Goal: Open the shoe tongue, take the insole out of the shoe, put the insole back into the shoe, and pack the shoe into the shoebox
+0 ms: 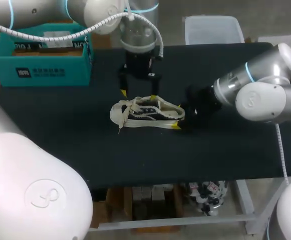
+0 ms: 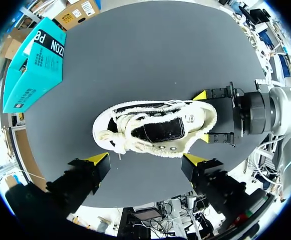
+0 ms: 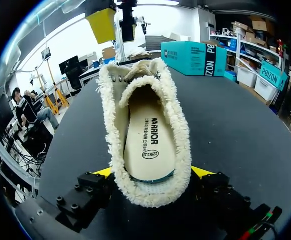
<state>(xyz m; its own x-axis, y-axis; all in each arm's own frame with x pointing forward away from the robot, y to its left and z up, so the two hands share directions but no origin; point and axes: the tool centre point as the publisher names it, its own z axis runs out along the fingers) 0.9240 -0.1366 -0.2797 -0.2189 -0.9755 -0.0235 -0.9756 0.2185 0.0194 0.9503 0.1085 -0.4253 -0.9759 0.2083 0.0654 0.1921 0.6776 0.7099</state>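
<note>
A cream fleece-trimmed shoe [image 1: 145, 112] with a dark upper stands upright mid-table, laces toward the left. My left gripper [image 1: 138, 95] hangs open just behind and above it; in the left wrist view the shoe [image 2: 155, 130] lies ahead of that gripper [image 2: 145, 160], untouched. My right gripper [image 1: 181, 119] is at the heel. In the right wrist view its yellow fingertips [image 3: 104, 171] press the fleece heel from both sides, and the cream insole [image 3: 148, 145] shows inside the shoe. The teal shoebox [image 1: 42, 57] stands at the back left.
The black table [image 1: 60, 145] has bare cloth in front of the shoe and to both sides. The shoebox [image 2: 32, 65] sits well apart from the shoe, near the far left corner.
</note>
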